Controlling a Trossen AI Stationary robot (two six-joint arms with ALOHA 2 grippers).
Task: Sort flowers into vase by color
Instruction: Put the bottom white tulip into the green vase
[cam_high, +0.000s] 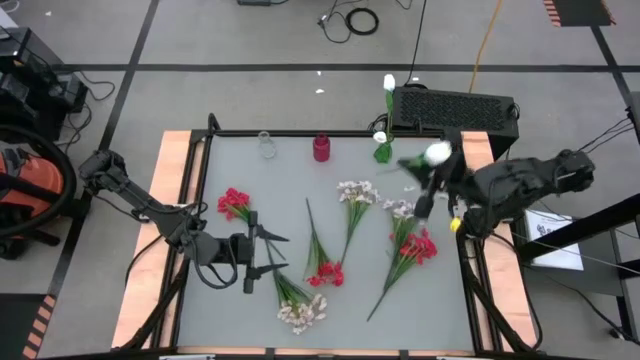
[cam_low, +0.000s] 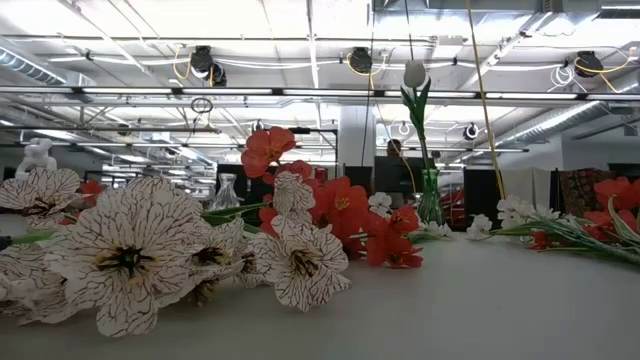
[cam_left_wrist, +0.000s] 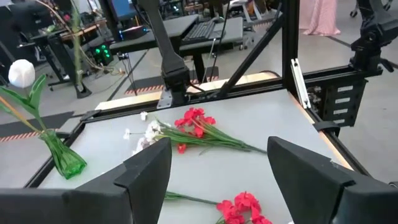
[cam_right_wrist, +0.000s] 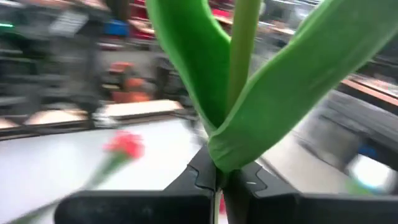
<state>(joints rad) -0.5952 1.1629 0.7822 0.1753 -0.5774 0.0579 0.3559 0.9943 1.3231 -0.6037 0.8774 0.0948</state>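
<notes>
My right gripper is shut on a white tulip, held in the air over the table's far right, next to the green vase. That vase stands on its base at the far edge and holds another white tulip. My left gripper is open near the table's left side, above the surface, with nothing between its fingers. Red flowers and pale blossom clusters lie flat on the table. My right gripper pinches the tulip's green stem between its two fingers, just below where the long leaves branch off. The fingers lie across the stem. The flower is lifted clear of the table, and its stem and leaves rise away from the fingers.
A red vase and a clear vase stand at the far edge, left of the green vase. A black box sits behind the far right corner. In the low view, pale blossoms lie close in front.
</notes>
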